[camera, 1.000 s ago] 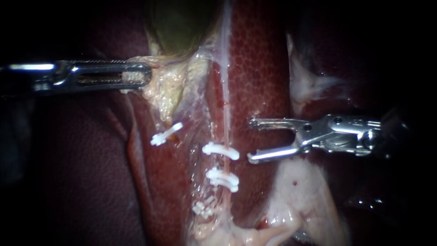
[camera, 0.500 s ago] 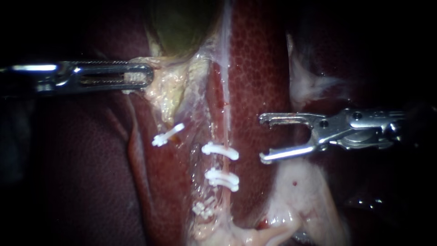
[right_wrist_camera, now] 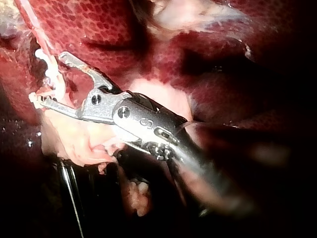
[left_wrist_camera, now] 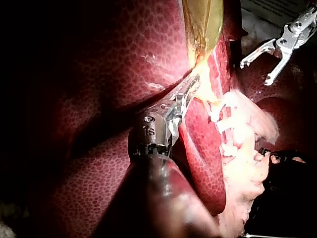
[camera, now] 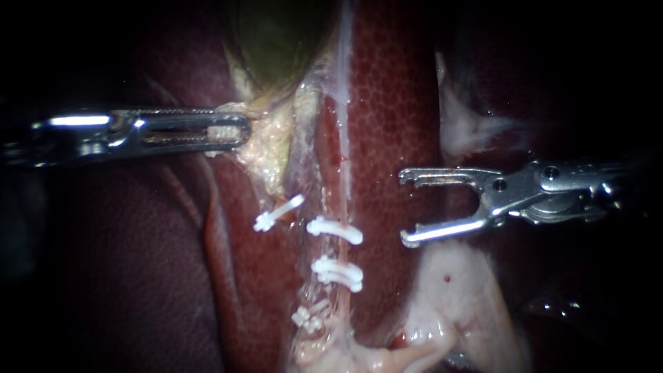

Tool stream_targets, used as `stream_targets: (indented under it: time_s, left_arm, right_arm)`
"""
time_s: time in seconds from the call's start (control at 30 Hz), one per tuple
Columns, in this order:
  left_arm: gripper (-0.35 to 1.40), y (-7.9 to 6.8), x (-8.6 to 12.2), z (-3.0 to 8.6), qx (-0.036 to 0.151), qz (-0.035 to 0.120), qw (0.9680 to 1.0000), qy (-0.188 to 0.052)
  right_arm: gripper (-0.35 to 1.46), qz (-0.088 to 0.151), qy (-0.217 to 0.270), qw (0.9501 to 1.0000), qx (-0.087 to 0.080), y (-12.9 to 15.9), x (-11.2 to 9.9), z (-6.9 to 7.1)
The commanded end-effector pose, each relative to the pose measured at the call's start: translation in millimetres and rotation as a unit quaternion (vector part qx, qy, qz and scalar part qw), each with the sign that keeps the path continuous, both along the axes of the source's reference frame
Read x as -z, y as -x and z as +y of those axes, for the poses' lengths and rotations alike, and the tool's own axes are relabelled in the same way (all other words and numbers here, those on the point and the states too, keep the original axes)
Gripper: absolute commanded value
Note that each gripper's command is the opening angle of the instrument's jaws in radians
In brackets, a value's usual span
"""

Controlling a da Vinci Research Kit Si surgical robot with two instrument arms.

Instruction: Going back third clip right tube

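Note:
The right tube (camera: 343, 186), thin and pink, runs down over the liver (camera: 394, 103). It bears three white clips: one (camera: 335, 229), a second (camera: 337, 271) and a lower one (camera: 311, 318). Another clip (camera: 278, 213) sits on the tube to the left. My right instrument (camera: 406, 207) stands to the right of the clips with its jaws wide open and nothing in them, as also shows in the right wrist view (right_wrist_camera: 54, 79). My left instrument (camera: 231, 131) is shut on pale tissue at the neck of the green gallbladder (camera: 276, 41), and the left wrist view shows its jaws (left_wrist_camera: 185, 96) shut there too.
Pale fatty tissue (camera: 456, 290) lies below my right instrument, with more pale tissue (camera: 469, 124) above it. Dark liver (camera: 138, 262) fills the left side. In the left wrist view my right instrument (left_wrist_camera: 267, 59) stands open beyond the gallbladder.
My right instrument has drawn back to the right, away from the clipped tube, jaws still open. My left instrument has shifted right with its tissue, carrying the left clip along.

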State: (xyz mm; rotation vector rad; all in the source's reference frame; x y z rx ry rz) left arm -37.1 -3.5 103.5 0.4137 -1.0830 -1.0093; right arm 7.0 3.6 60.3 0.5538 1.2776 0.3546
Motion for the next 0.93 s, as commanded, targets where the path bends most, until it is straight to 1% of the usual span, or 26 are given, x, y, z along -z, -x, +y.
stream_targets:
  time_s: [0.03,0.07,0.17,0.3,0.93]
  left_arm:
    - [-0.27,0.3,-0.3,-0.3,-0.001,0.001,1.0,-0.002]
    - [-0.27,0.7,-0.6,-0.6,-0.004,0.002,1.0,-0.003]
    - [-0.27,1.6,-1.2,-1.1,-0.007,0.001,1.0,-0.006]
    - [-0.27,2.3,-1.5,-1.2,-0.009,0.0,0.9999,-0.005]
    - [-0.27,2.4,-1.5,-1.2,-0.009,0.0,0.9999,-0.005]
  right_arm:
    - [0.6,0.0,0.0,1.0,0.0,0.0,0.0,0.0]
    - [0.6,0.0,0.0,1.0,0.0,0.0,0.0,0.0]
    - [0.6,0.0,0.0,1.0,0.0,0.0,0.0,0.0]
    - [0.6,0.001,0.0,1.0,0.001,-0.1,0.0,0.0]
    - [0.6,0.008,0.016,0.9998,0.008,-0.1,0.7,0.3]
